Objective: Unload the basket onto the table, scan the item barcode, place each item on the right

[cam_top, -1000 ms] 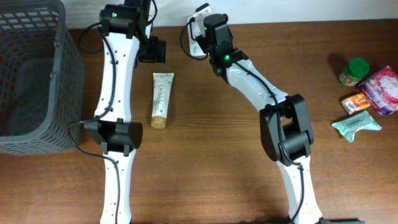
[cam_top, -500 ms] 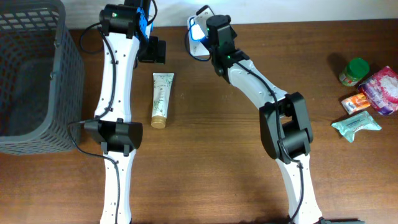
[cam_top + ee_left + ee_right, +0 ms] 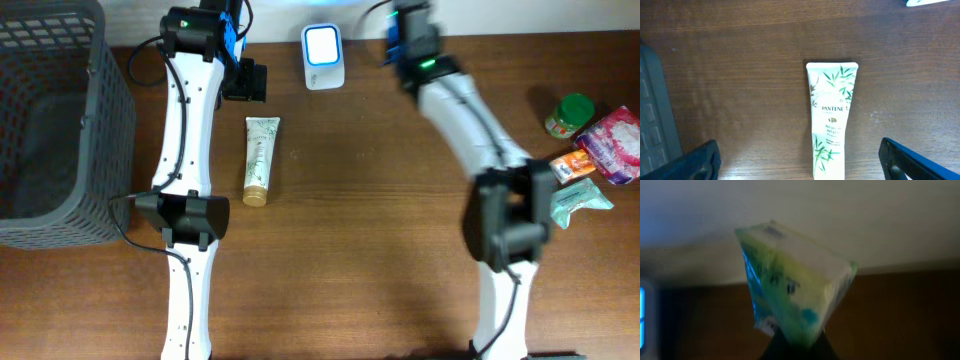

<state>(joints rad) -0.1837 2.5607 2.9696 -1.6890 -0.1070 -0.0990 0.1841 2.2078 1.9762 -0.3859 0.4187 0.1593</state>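
My right gripper [image 3: 797, 342] is shut on a small green, blue and white packet [image 3: 795, 280], which stands up from the jaws and looks blurred. In the overhead view this gripper [image 3: 402, 38] is at the table's back edge, to the right of the white scanner [image 3: 323, 43], whose screen glows blue. The scanner's lit edge [image 3: 642, 315] shows at the far left of the right wrist view. My left gripper [image 3: 800, 172] hangs open above a white Pantene tube [image 3: 830, 115] lying flat on the table. In the overhead view the tube [image 3: 260, 158] lies beside the left arm.
A dark grey basket [image 3: 95, 120] fills the left side. At the far right lie a green-lidded jar [image 3: 571, 113], a pink packet [image 3: 615, 140], an orange packet [image 3: 572, 165] and a teal packet [image 3: 572, 200]. The table is brown wood.
My right arm has swung to the right, away from the scanner, with the packet still in its jaws. The scanner now stands uncovered. The left arm has not moved.
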